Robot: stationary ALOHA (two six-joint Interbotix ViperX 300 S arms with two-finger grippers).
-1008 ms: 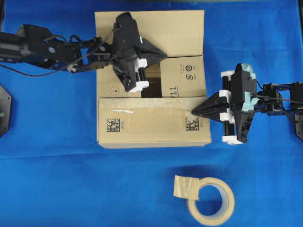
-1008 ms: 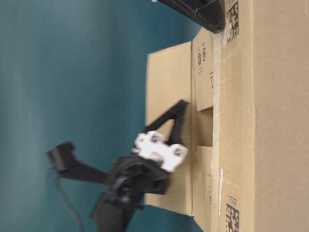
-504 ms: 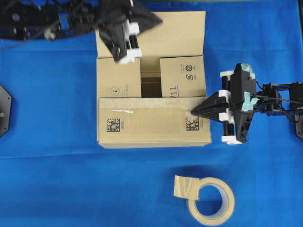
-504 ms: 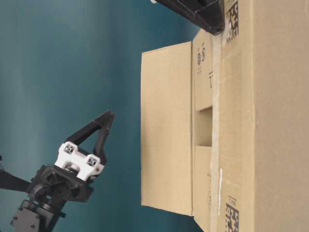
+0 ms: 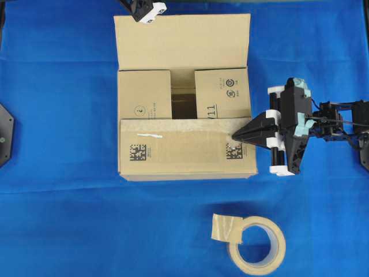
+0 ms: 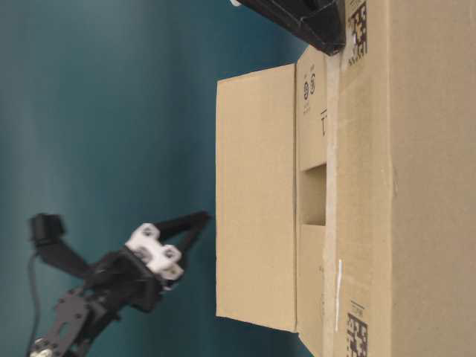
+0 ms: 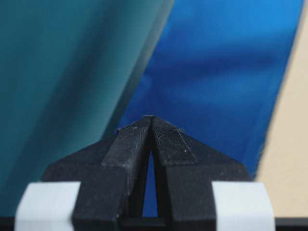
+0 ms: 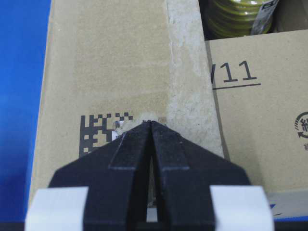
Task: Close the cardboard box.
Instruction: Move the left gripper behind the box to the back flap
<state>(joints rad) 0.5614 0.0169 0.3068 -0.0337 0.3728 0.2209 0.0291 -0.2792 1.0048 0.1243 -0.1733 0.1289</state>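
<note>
overhead: the left gripper has pulled back from over the box a second ago to the top edge of view, only its white-padded tip showing past the far flap. the cardboard box sits mid-cloth on the blue table cover; far flap stands open, two short flaps folded in with a gap between them, near flap down. the right gripper has not moved, tip on the near flap's right end by the barcode. tape roll lies near the front, apart from the box.

table-level: left gripper is now lower than half a second ago, behind the raised flap, just short of it.

left wrist: left gripper fingers pressed together, holding nothing; blue cloth beyond.

right wrist: right gripper clenched, tip touching the near flap beside the old tape strip.
</note>
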